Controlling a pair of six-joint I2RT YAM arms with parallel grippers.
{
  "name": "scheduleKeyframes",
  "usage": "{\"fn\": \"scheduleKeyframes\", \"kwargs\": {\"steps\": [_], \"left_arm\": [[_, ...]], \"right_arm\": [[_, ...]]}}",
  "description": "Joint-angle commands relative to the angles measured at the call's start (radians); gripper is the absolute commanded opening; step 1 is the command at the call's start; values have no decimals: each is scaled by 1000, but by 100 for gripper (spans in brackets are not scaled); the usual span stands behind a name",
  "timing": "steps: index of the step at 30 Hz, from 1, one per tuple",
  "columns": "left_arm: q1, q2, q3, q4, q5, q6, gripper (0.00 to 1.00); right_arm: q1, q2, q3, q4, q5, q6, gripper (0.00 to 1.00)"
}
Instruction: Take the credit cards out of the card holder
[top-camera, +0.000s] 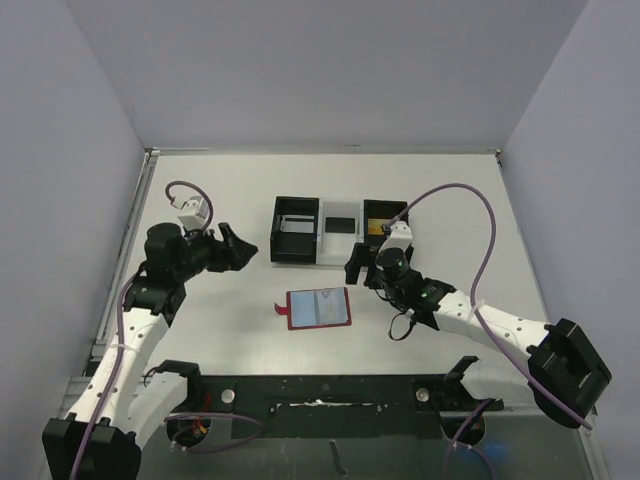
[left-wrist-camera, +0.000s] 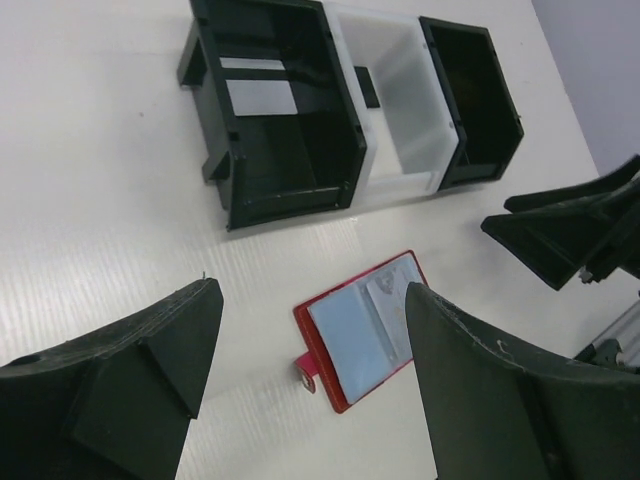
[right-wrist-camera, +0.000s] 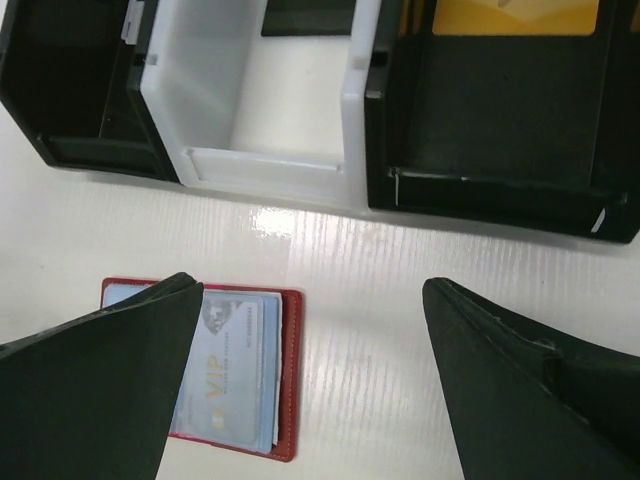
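The three-compartment tray (right-wrist-camera: 265, 165) is sitting on the desk (right-wrist-camera: 350, 400), with black compartments flanking a white one in the middle. A gold card (right-wrist-camera: 515, 15) is lying in the tray's right black compartment, and a dark card (right-wrist-camera: 308, 15) is lying in its white compartment. In front of the tray, left of its centre, the red card holder (right-wrist-camera: 289, 370) is lying open and flat, showing a pale blue card (right-wrist-camera: 235, 370) marked "VIP". The right gripper (right-wrist-camera: 310, 288) is hovering in front of the tray, jaws spread wide with nothing between them.

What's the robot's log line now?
wallet: open | VIP card: in wallet | tray: gold card, black card, grey card | jaws: both open
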Motion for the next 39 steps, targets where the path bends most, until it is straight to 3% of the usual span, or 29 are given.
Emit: {"fn": "scheduleKeyframes", "kwargs": {"steps": [1,6,13,23,30,34,39], "left_arm": [[-60,51,11,67,125,14,74],[-244,106,17,-21,-112,-56,74],[-407,107,-149,195,-213,-294,72],[-514,295,-97,240,-239,-321,62],[-545,325,-99,291,-257,-357,50],[-547,351,-99,319,-238,-368,49],[-549,401,-109,331,-247,-374,47]], "right_arm": [[-34,-49,-49,134,-107,97,98],[-38,-83,-118,179,-195,164,97],[-38,-94,-159,203,-262,220,88],[-42,-102,-170,232,-331,233,73],[-50,-46,-175,296,-428,258,57],[-50,-1,-174,359,-486,273,49],[-50,77,-134,325,-509,273,46]]}}
